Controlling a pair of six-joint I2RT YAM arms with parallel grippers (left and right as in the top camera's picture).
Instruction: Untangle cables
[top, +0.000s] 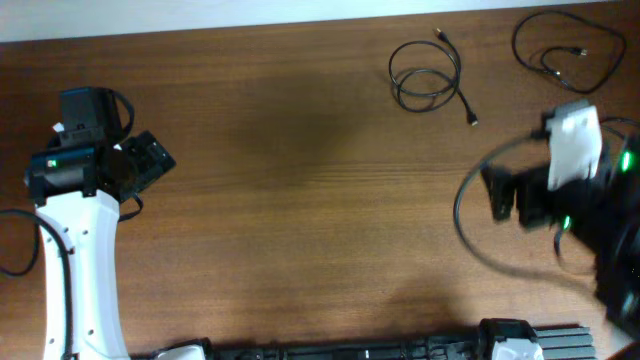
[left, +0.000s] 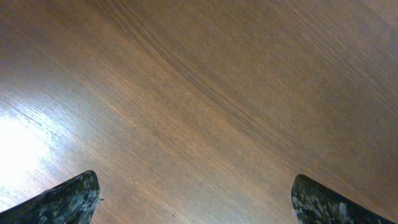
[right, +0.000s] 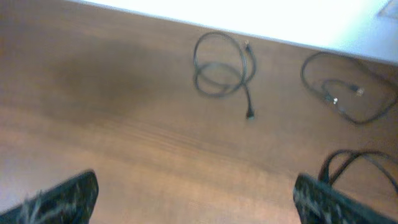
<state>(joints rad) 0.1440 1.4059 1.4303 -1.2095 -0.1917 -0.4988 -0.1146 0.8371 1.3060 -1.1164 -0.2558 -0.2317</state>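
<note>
Overhead: a coiled cable (top: 428, 85) and a looser cable (top: 562, 55) lie apart from each other near the tabletop's (top: 300, 200) far right corner, clear of both arms.

Left wrist: the left pincer (left: 196, 202) is spread wide over bare wood.

Right wrist: the right pincer (right: 198, 199) is spread and empty, with both cables ahead of it.

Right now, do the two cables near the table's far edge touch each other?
No, the coiled cable and the looped cable lie apart, with bare table between them.
</note>
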